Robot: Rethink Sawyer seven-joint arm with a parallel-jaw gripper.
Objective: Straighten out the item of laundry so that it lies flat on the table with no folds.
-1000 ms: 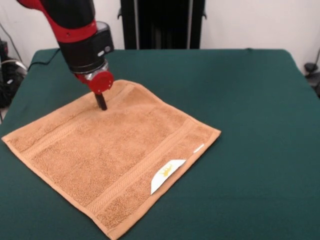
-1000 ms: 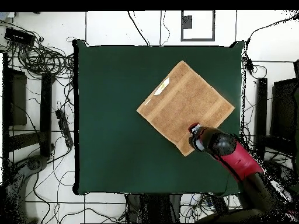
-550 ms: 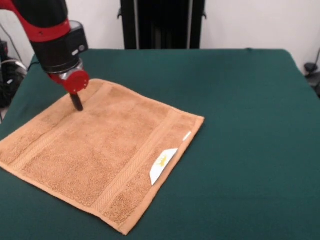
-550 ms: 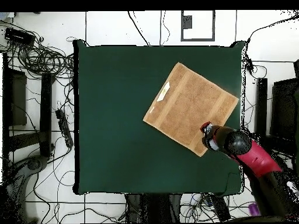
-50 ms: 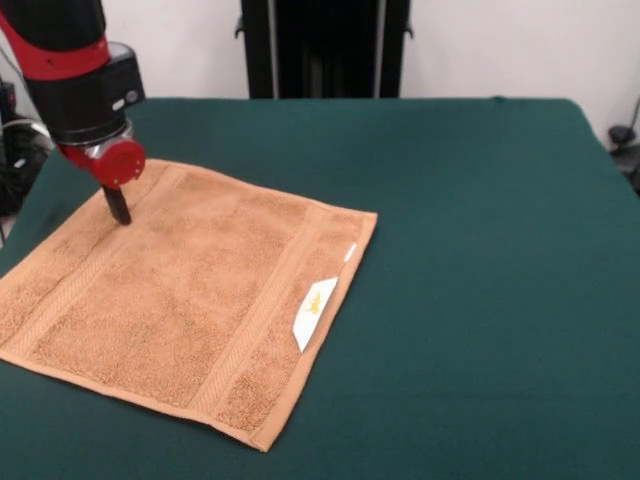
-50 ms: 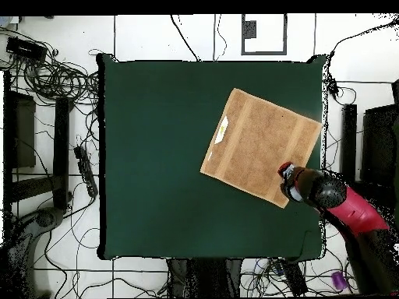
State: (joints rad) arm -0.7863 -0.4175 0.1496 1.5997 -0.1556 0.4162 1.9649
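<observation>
One dark fingertip of the gripper [image 5: 118, 207] presses the towel [image 5: 190, 290] near its far corner, jaw opening impossible to tell, while the flat-looking cloth spreads away from it toward the table [image 5: 480, 250] centre.

The towel [image 6: 261, 146] lies spread open and flat on the green table [image 6: 156, 156], turned at a slant, beside the table's right edge. A white label [image 6: 223, 130] sits at the towel's left edge. The red and black arm [image 6: 347, 209] reaches in from the lower right, its gripper [image 6: 287, 171] over the towel's lower right part.
</observation>
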